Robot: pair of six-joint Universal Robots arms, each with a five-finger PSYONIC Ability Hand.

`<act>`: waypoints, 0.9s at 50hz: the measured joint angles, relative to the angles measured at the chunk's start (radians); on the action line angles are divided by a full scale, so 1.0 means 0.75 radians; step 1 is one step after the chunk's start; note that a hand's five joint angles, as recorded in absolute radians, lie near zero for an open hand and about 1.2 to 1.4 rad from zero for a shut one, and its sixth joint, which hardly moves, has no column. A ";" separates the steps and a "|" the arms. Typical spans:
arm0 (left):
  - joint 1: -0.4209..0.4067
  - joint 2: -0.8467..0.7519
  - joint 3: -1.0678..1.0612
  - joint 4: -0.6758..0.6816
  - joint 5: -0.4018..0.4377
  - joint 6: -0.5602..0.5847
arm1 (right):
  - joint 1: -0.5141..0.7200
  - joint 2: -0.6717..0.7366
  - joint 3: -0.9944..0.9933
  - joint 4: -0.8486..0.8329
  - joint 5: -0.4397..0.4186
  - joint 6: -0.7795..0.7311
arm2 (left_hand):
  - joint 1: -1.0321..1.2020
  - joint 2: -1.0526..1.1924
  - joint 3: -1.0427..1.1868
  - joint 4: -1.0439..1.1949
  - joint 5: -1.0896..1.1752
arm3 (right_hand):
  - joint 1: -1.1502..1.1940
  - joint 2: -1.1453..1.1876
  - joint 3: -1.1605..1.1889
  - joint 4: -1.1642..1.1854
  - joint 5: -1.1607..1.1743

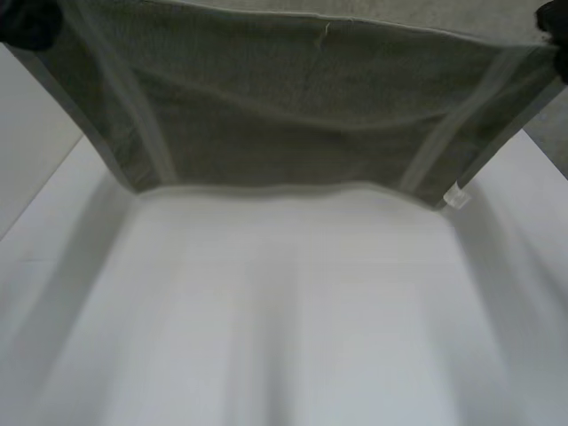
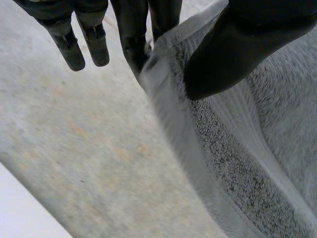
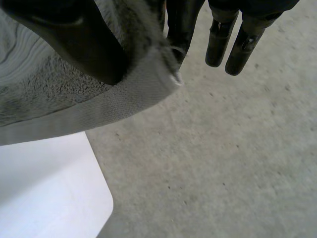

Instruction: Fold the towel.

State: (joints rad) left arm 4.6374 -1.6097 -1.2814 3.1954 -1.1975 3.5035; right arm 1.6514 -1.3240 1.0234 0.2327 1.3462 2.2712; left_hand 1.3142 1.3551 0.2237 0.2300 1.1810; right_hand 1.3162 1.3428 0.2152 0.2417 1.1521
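Pinching towel (image 1: 293, 106) corners, left hand (image 2: 223, 49), right hand (image 3: 74, 39)

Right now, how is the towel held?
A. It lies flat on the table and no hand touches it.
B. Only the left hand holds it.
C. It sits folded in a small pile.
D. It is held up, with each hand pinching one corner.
D: the towel hangs spread above the table, the left hand and the right hand each pinching a corner.
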 measured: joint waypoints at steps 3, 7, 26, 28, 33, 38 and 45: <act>-0.026 -0.073 0.031 -0.025 0.001 0.007 | 0.061 0.051 -0.021 -0.014 0.019 -0.023 | 0.001 0.000 0.000 0.000 0.002 | 0.000 0.000 0.000 0.000 0.000; -0.055 -0.212 0.084 -0.034 -0.002 0.015 | 0.121 0.124 -0.053 -0.055 0.033 -0.025 | 0.001 0.000 0.000 0.000 0.001 | 0.003 0.000 0.000 0.000 0.000; -0.070 -0.732 0.350 0.084 -0.072 0.237 | 0.153 0.455 -0.201 -0.390 0.000 -0.044 | 0.001 0.000 0.000 0.000 0.002 | 0.005 0.000 0.000 0.000 0.000; -0.081 -0.787 0.417 0.193 -0.096 0.246 | 0.152 0.509 -0.232 -0.569 -0.025 -0.046 | 0.001 0.000 0.000 0.000 0.002 | 0.005 0.000 0.000 0.000 0.000; -0.116 -0.833 0.511 0.573 -0.144 0.211 | 0.154 0.582 -0.335 -0.976 -0.049 -0.027 | 0.001 0.000 0.000 0.000 0.002 | 0.006 0.000 0.000 0.000 0.000; -0.150 -0.768 0.534 0.959 -0.158 0.084 | 0.156 0.575 -0.464 -1.246 -0.032 0.090 | 0.001 0.000 0.000 0.000 0.002 | 0.007 0.000 0.000 0.000 0.000; -0.152 -0.654 0.503 1.122 -0.073 -0.230 | 0.131 0.496 -0.484 -1.205 -0.055 0.360 | 0.001 0.000 0.000 0.000 0.002 | 0.010 0.001 0.000 0.000 0.000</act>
State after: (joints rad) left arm 4.5232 -2.0998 -0.9038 4.0369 -1.2523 3.3310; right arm 1.7496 -0.9516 0.6602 -0.6709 1.3050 2.5410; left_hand 1.3153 1.3551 0.2237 0.2300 1.1822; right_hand 1.3236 1.3432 0.2152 0.2417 1.1521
